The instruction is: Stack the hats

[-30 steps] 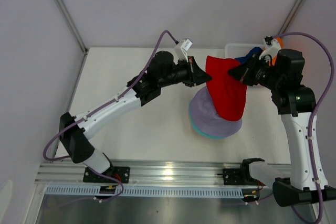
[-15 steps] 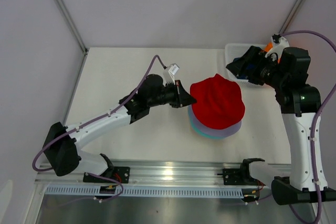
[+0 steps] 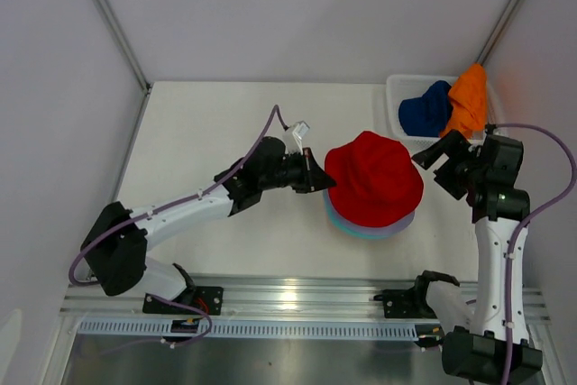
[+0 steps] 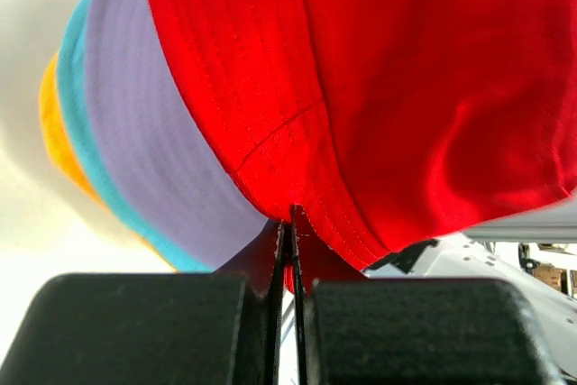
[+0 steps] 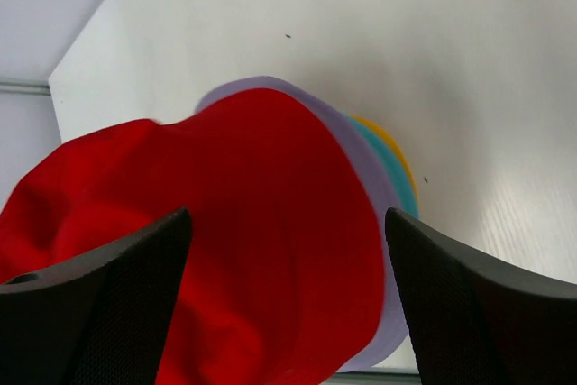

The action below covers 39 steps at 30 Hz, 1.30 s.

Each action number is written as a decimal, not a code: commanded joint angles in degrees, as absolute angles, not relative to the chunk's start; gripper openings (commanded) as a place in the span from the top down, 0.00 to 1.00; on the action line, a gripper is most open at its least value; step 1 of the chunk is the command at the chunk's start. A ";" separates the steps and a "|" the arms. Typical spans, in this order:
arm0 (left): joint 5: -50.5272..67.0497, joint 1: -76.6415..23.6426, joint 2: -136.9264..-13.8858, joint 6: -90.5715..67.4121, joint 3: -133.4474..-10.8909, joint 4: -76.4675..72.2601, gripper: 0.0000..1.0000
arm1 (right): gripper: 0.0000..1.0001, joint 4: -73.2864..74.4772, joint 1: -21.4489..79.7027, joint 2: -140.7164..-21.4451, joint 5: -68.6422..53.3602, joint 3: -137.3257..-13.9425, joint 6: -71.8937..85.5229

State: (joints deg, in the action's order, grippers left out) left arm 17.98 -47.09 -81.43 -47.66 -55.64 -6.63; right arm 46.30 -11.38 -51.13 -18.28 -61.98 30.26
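4 hats form 1 stack on the white table (image 3: pixel 207 132), at 3 o'clock from the table's centre in the top view. The red hat (image 3: pixel 374 188) lies uppermost, crown up, and covers most of the pile. Beneath it the brims show in order downward: the lavender hat (image 4: pixel 153 105), the teal hat (image 4: pixel 77 105) and, at the bottom, the yellow hat (image 4: pixel 52 114). Each shows as a narrow crescent past the one above.

The left gripper (image 3: pixel 320 183) sits at 9 o'clock of the stack, its jaws closed tight on the edge of the red hat's brim. In the left wrist view the red fabric meets the fingertips and runs between them.

The right gripper (image 3: pixel 435 169) stands at 3 o'clock of the stack, just beside it and apart from it, jaws spread wide and holding nothing. In the right wrist view its 2 fingers (image 5: pixel 99 304) frame the red hat.

The other 2 hats are at the white mesh basket (image 3: pixel 397 96) in the table's 1 o'clock corner. The dark blue hat (image 3: pixel 424 110) lies inside it. The orange hat (image 3: pixel 467 105) is at 3 o'clock of the blue one, touching it and poking up over the basket's far edge.
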 commanded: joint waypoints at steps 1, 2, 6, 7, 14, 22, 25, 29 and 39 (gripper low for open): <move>17.84 -46.76 -82.00 -47.81 -52.74 -6.94 0.99 | 0.10 41.48 -13.27 -48.96 -21.00 -59.25 32.52; 17.84 -46.76 -81.91 -47.46 -52.56 -7.03 0.99 | 0.10 41.40 -13.45 -48.78 -21.01 -58.63 32.35; 18.02 -46.76 -82.87 -47.11 -52.38 -7.12 0.99 | 0.13 39.91 -13.97 -47.38 -21.35 -52.85 33.22; 18.19 -46.76 -83.05 -47.11 -52.64 -7.21 0.99 | 0.13 39.03 -14.50 -46.33 -22.92 -51.43 33.74; 18.81 -46.85 -83.85 -46.58 -53.88 -6.68 0.99 | 0.21 28.66 -15.91 -39.12 -28.12 -42.54 43.23; 19.60 -46.85 -84.73 -47.02 -54.75 -6.86 0.99 | 0.35 22.86 -16.08 -36.92 -29.62 -36.31 52.36; 19.60 -46.85 -84.73 -46.93 -55.11 -6.59 0.99 | 0.53 23.20 -16.08 -35.42 -27.52 -35.59 52.92; 18.99 -46.85 -84.55 -46.49 -55.72 -5.54 0.99 | 0.98 30.91 -16.08 -34.89 -20.76 -38.49 48.27; 16.44 -46.85 -82.61 -43.77 -56.51 -1.58 0.99 | 1.00 36.48 -16.08 -36.21 -14.49 -39.12 43.07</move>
State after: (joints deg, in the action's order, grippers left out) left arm 18.02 -47.09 -83.66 -46.44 -54.13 -4.27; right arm 34.57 -15.97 -35.99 -17.76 -38.92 45.47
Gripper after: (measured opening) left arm 0.012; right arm 0.011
